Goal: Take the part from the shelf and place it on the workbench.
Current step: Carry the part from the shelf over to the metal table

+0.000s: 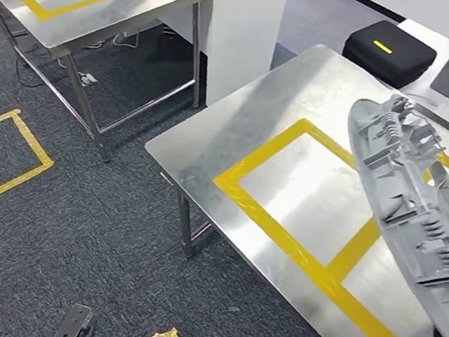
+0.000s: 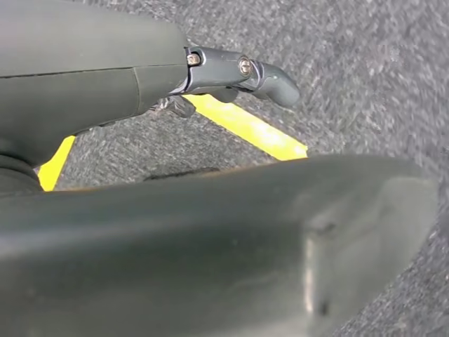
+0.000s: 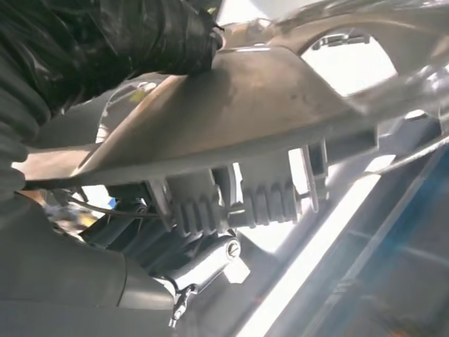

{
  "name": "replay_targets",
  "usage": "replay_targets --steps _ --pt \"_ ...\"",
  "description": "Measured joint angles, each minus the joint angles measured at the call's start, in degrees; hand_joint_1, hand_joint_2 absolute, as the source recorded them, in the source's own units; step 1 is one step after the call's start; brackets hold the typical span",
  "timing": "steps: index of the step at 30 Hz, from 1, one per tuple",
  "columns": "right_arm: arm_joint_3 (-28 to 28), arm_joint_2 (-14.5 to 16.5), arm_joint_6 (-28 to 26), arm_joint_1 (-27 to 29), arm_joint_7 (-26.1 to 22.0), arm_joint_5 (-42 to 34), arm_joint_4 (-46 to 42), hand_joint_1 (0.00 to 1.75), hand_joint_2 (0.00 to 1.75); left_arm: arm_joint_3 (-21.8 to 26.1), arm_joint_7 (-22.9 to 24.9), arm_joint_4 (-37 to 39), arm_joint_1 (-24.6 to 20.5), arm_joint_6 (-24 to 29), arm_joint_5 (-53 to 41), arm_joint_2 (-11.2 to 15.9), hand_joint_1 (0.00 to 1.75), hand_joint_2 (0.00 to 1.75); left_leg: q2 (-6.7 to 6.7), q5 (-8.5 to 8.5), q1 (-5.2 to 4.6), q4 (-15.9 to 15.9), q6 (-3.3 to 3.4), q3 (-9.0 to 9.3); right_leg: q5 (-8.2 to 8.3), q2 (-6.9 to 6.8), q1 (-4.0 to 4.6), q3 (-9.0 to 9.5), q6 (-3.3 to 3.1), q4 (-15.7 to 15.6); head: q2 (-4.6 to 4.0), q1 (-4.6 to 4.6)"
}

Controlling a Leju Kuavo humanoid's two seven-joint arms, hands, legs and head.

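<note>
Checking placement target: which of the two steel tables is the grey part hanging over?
The nearer steel table, on the right beside the black case; the grey ribbed plastic part hangs above its yellow-taped squares. The far-left table has nothing over it.

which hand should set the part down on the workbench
Right. The right hand already grips the grey ribbed plastic part above the taped workbench; the left hand hangs over the carpet, holding nothing.

My right hand (image 3: 175, 232) grips the part (image 1: 414, 216), thumb above and fingers (image 3: 206, 263) beneath it. My left hand (image 2: 158, 77) hangs low, fingers (image 2: 243, 74) extended, holding nothing.
</note>
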Motion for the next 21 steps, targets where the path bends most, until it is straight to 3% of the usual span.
replay_targets --steps 2,4,7,8,9,10,11,13,15,17,18,19,21 --pt "-2.33 0.23 1.25 0.34 -0.19 -2.01 -0.01 1.75 1.75 0.01 0.00 0.00 -0.01 -0.08 -0.09 0.06 0.00 0.00 0.54 -0.30 0.18 0.22 -0.54 0.03 0.24 1.20 -0.01 0.06 -0.94 0.07 0.00 -0.08" --pt "-4.54 0.57 2.15 0.43 -0.62 -3.00 -0.02 1.75 1.75 0.02 0.00 0.00 -0.04 -0.10 -0.13 0.12 0.00 0.00 -0.64 -2.07 0.48 2.60 -1.09 -0.82 0.52 2.39 -0.09 0.05 -1.71 0.00 0.00 -0.18" --pt "-6.28 1.09 2.65 0.39 -0.89 -3.34 -0.03 1.75 1.75 0.02 0.00 0.00 0.15 -0.13 -0.14 0.21 0.00 0.00 -2.89 -7.37 0.62 13.63 -1.30 -5.80 0.58 4.34 -0.03 0.08 -2.33 -0.04 0.00 -0.32" --pt "-6.63 1.28 2.82 0.42 -0.91 -3.34 -0.03 1.75 1.75 0.02 0.00 0.00 0.24 -0.17 -0.14 0.21 0.00 0.00 -3.05 -8.11 0.61 16.59 -1.20 -7.35 0.57 5.11 0.07 0.11 -2.37 -0.03 0.00 -0.32" --pt "-6.91 1.50 3.04 0.44 -0.94 -3.29 -0.03 1.75 1.75 0.02 0.00 0.00 0.30 -0.22 -0.14 0.21 0.00 0.00 -3.16 -7.67 0.58 17.51 -0.99 -8.05 0.56 5.92 0.17 0.16 -2.39 -0.02 0.00 -0.32" --pt "-7.15 1.73 3.29 0.44 -1.00 -3.22 -0.03 1.75 1.75 0.03 0.00 0.00 0.33 -0.26 -0.14 0.21 0.00 0.00 -3.38 -6.09 0.53 16.11 -0.69 -7.69 0.55 6.74 0.25 0.24 -2.41 -0.02 0.00 -0.31" --pt "-7.37 1.99 3.60 0.44 -1.09 -3.12 -0.03 1.75 1.75 0.04 0.00 0.00 0.34 -0.29 -0.14 0.23 0.00 0.00 -3.97 -3.74 0.45 12.68 -0.31 -6.37 0.55 7.54 0.30 0.33 -2.40 -0.02 0.00 -0.31" --pt "-7.86 2.53 4.21 0.39 -1.27 -2.95 -0.02 1.75 1.75 0.07 0.00 0.00 0.36 -0.31 -0.14 0.42 0.00 0.00 -6.82 -0.02 0.36 4.72 0.44 -3.09 0.58 8.96 0.25 0.28 -2.28 0.04 0.00 -0.28" --pt "-8.33 2.98 4.58 0.38 -1.35 -2.86 -0.02 1.75 1.75 0.09 0.02 0.00 0.40 -0.32 -0.14 0.57 0.00 0.00 -8.57 0.88 0.27 1.06 0.71 -1.57 0.76 10.31 -0.03 -0.13 -1.74 0.04 0.00 -0.29" --pt "-8.68 3.29 4.70 0.48 -1.38 -2.82 -0.03 1.75 1.75 0.09 0.03 0.00 0.32 -0.34 -0.13 0.50 0.00 0.00 -7.49 1.03 0.28 0.40 0.77 -1.37 1.03 11.53 -0.25 -0.64 -0.97 -0.16 0.00 -0.32" --pt "-8.85 3.42 4.73 0.59 -1.39 -2.80 -0.03 1.75 1.75 0.10 0.03 0.00 0.23 -0.35 -0.12 0.46 0.00 0.00 -6.76 1.26 0.39 -0.11 0.96 -1.19 0.81 10.89 -0.19 -1.01 -0.74 0.10 0.00 -0.28" --pt "-9.01 3.52 4.77 0.60 -1.42 -2.79 -0.03 1.75 1.75 0.11 0.02 0.00 0.15 -0.38 -0.13 0.44 0.00 0.00 -5.97 1.52 0.51 -0.66 1.19 -1.01 0.03 9.40 -0.06 -1.76 -0.56 1.20 0.00 -0.13" --pt "-9.28 3.66 4.83 0.41 -1.52 -2.78 -0.03 1.75 1.75 0.13 0.00 0.00 0.22 -0.45 -0.15 0.40 0.00 0.00 -4.29 1.81 0.58 -1.30 1.57 -0.80 -3.24 5.24 0.10 -4.68 -0.23 6.95 0.00 0.13"
